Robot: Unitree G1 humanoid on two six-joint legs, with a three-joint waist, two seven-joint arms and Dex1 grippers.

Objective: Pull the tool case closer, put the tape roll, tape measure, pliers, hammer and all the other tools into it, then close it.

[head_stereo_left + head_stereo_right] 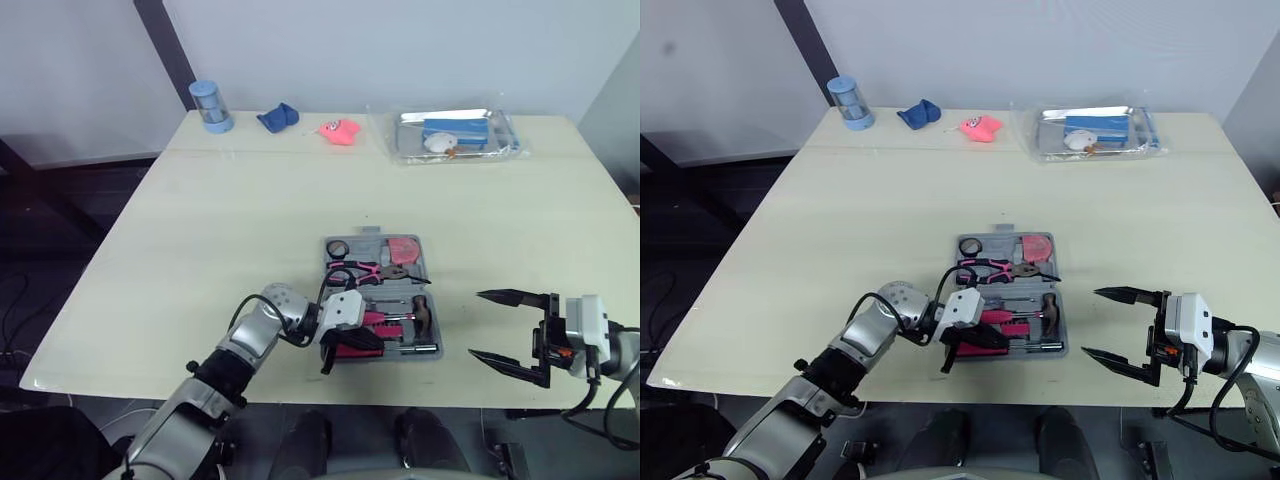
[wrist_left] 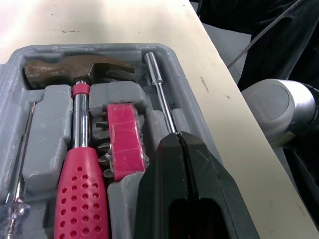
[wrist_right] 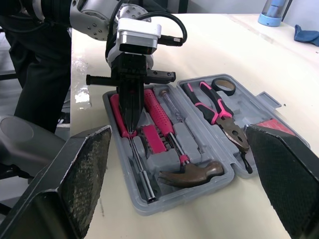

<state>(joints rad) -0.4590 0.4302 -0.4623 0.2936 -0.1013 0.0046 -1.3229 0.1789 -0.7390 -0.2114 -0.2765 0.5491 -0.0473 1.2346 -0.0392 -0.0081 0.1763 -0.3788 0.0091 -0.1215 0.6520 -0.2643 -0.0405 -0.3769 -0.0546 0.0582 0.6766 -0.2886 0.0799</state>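
Observation:
The grey tool case (image 1: pixel 370 238) lies open near the table's front edge. In it are a black tape roll (image 1: pixel 337 248), a red tape measure (image 1: pixel 404 250), pink-handled pliers (image 1: pixel 365 270), a hammer (image 2: pixel 75 69) with a pink handle, a red bit holder (image 2: pixel 124 139) and a thin metal rod (image 2: pixel 159 94). My left gripper (image 2: pixel 174 137) is shut, pointing mostly sideways to the right over the case's front left part, with its tips against the metal rod. My right gripper (image 1: pixel 476 324) hovers open to the right of the case, holding nothing.
Along the table's far edge stand a blue cylinder (image 1: pixel 210 105), a blue cloth (image 1: pixel 278 117), a pink object (image 1: pixel 340 131) and a clear packet with blue contents (image 1: pixel 455 135). The front table edge (image 1: pixel 300 390) runs just below the case.

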